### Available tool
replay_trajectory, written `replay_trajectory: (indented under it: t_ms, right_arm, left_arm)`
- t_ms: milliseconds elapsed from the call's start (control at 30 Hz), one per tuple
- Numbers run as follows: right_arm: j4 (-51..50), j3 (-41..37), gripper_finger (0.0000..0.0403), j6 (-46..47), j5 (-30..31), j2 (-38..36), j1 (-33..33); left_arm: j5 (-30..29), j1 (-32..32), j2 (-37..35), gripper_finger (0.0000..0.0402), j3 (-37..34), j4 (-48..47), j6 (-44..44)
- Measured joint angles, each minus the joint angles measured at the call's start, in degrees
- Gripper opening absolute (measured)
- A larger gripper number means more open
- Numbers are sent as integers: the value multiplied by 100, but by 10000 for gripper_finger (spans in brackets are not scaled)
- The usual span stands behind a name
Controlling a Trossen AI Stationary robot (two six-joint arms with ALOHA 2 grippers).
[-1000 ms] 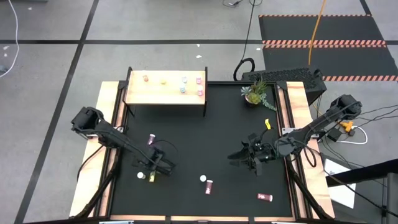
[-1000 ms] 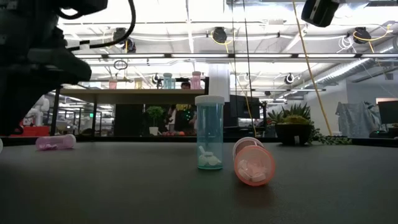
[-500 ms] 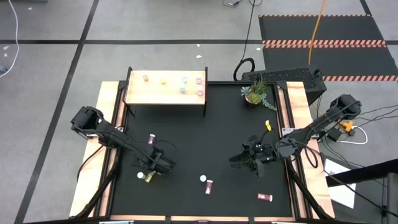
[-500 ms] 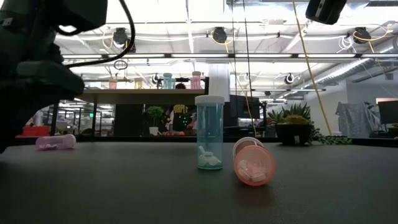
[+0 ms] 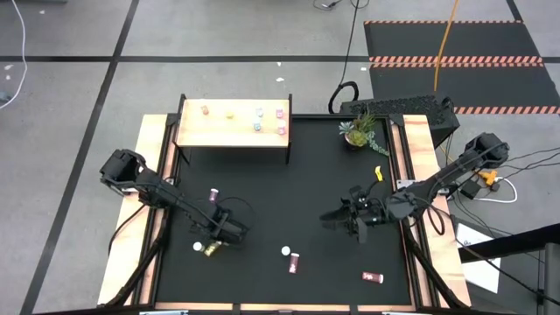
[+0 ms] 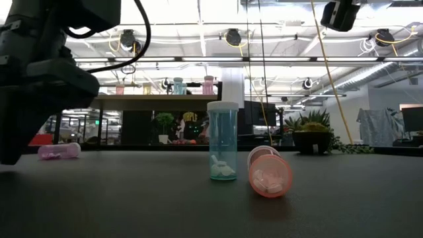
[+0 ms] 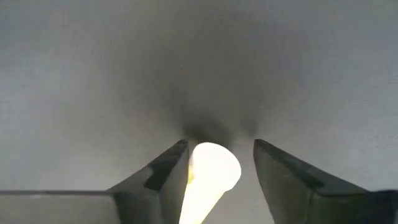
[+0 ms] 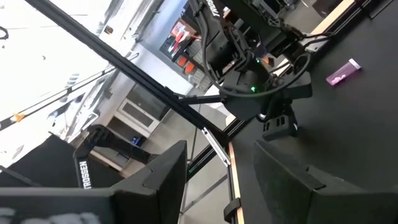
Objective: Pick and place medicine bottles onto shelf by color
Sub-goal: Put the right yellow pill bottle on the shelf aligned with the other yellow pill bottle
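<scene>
Both arms matte black, slender jointed links — black cables looped alongside. Fingers (image 7: 286, 180) dark, wedge-shaped; white "TROSSEN" lettering on one link.

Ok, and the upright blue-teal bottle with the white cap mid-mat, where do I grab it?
Take the upright blue-teal medicine bottle by its round body just under the white cap, coming straight down from above. It stands upright with open space overhead. The pink bottle lying on its side crowds one flank, so a level approach from that side is probably blocked.
</scene>
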Motion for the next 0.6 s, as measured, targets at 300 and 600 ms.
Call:
replay_trajectory:
  t_ms: [300,600]
  right_arm:
    - [-3,0,176,12,-9,0,-20]
    - [-1,0,176,57,-10,0,-19]
  left_arm:
    - [72,0,-1,171,0,1,1026]
    - [77,0,-1,228,2,61,1880]
